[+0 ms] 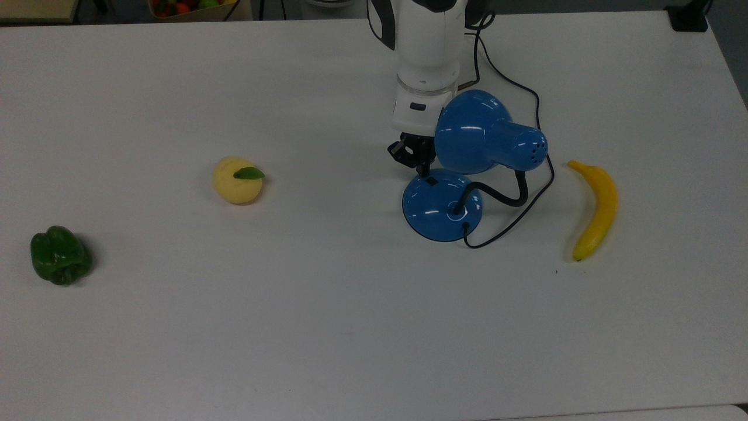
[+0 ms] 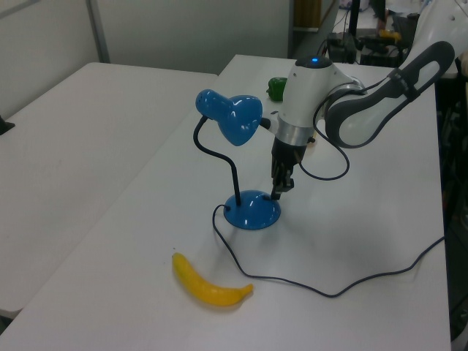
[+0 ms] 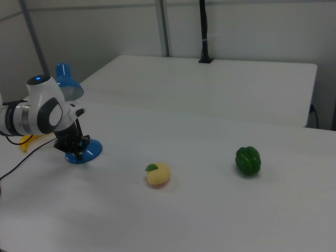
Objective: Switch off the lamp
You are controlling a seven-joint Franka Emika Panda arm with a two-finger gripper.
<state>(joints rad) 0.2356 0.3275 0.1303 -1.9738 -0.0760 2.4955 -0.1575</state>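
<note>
The blue lamp (image 1: 438,210) stands on the white table, unlit, its bell shade (image 1: 473,131) tipped toward the top view's left over the black gooseneck. A small black switch (image 1: 431,181) shows on the domed base's far edge. My gripper (image 1: 422,170) hangs just above and behind that switch, fingers shut with nothing between them, not touching the base. In the left view the gripper (image 2: 276,194) sits at the right rim of the lamp base (image 2: 252,212). The right view shows the gripper (image 3: 79,153) over the base (image 3: 90,151).
A banana (image 1: 597,210) lies to the top view's right of the lamp, and the black cord (image 1: 526,93) loops between them toward the table's back. A yellow fruit with a leaf (image 1: 236,180) and a green pepper (image 1: 59,255) lie far to the top view's left.
</note>
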